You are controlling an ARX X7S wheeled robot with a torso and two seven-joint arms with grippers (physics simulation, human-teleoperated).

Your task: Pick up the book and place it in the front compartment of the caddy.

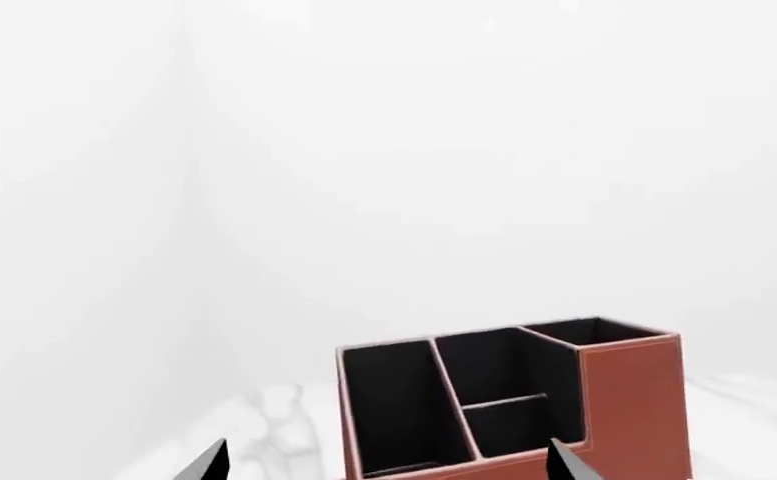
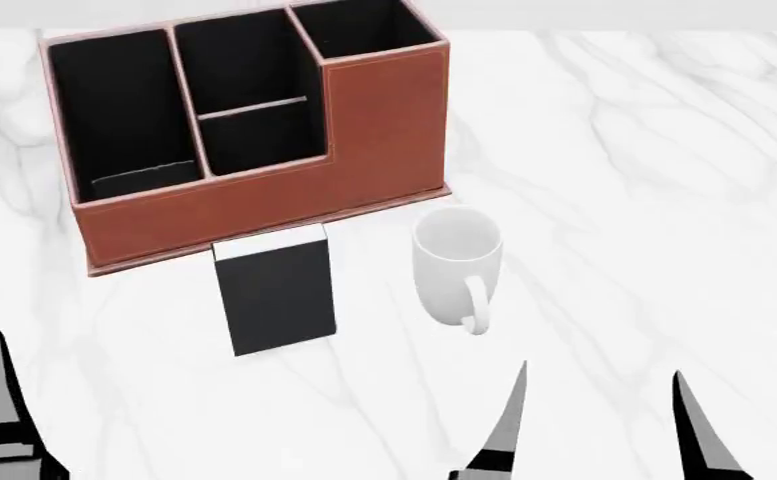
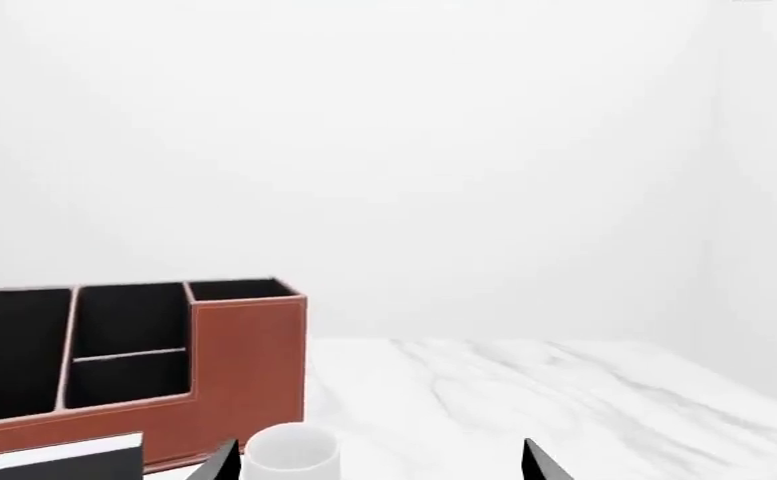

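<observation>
The black book (image 2: pixel 279 297) stands upright on the marble table just in front of the red-brown caddy (image 2: pixel 248 210), its white page edge on top. It also shows in the right wrist view (image 3: pixel 61 462). The caddy's narrow middle pocket is split by a thin cross divider; the front compartment (image 2: pixel 265 142) is the half on my side and looks empty. My right gripper (image 2: pixel 599 425) is open and empty, near the table's front, right of the book. My left gripper (image 1: pixel 388 465) is open and empty, facing the caddy (image 1: pixel 635 400); one of its fingertips (image 2: pixel 1 395) shows in the head view.
A white mug (image 2: pixel 458 262) stands upright right of the book, close to the caddy's tall end, and sits just ahead of my right gripper (image 3: pixel 379 465). The white marble table (image 2: pixel 655 180) stretches to the right. Pale walls stand behind.
</observation>
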